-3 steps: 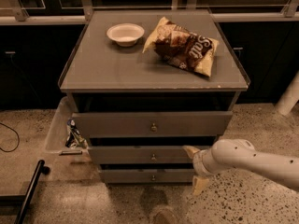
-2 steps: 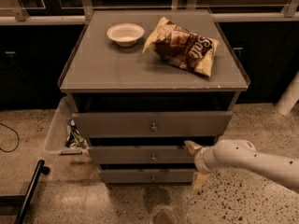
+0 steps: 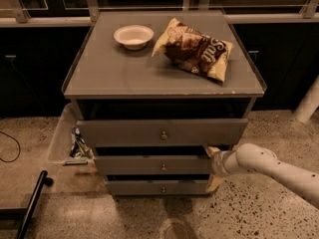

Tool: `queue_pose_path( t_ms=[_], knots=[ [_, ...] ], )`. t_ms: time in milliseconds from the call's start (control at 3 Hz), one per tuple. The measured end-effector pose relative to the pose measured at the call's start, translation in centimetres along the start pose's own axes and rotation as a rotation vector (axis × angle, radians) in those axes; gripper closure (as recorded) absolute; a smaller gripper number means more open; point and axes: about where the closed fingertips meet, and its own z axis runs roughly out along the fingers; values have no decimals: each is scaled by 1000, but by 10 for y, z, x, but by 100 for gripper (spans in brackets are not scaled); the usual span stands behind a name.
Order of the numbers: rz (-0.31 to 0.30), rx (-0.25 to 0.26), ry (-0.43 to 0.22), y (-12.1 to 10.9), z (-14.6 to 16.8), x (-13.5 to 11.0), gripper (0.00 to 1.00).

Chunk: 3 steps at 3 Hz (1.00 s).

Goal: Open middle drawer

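Floor, far left: a dark cable (image 3: 7,151) curves across the speckled floor, and a black pole (image 3: 31,203) runs aslant toward the lower corner.
Bin: a clear plastic bin (image 3: 59,136) stands against the cabinet's left side with a few small packets (image 3: 79,143) in it; what they are cannot be told.
Cabinet: a grey cabinet with a flat top (image 3: 124,76) and three fronts stacked below it.
Bowl: a white bowl (image 3: 133,36) stands upright at the back left of the top.
Bag: a brown and yellow chip bag (image 3: 195,50) lies flat on the back right of the top, just beside the bowl and apart from it.
Top drawer: the widest front (image 3: 119,132), with a round knob (image 3: 163,135) at centre and a dark gap above it under the top.
Middle drawer: the mid-sized grey front (image 3: 134,165) sits right below the top drawer, its small knob (image 3: 163,167) at centre. A dark strip shows along its upper edge. How far out it stands cannot be told.
Bottom drawer: the narrowest front (image 3: 144,187), lowest, near the floor.
Gripper: the gripper (image 3: 214,167) is at the right end of the middle drawer, well right of its knob. It is spread, with one tan fingertip (image 3: 213,152) at the front's upper corner and the other at the bottom drawer's right end. Whether either touches the wood cannot be told.
Arm: the white arm (image 3: 279,169) reaches in from the lower right.
Far right: a white post (image 3: 309,103) leans at the edge.
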Motion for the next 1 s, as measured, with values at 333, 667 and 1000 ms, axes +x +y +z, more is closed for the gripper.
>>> queue_pose_path(
  t_ms=[333,667,1000],
  knots=[
    [27,-3,-46,-8,18,14,0],
    [25,-10,-57,-8,23,14,0],
    [19,-29,-70,-9,30,13,0]
  ],
)
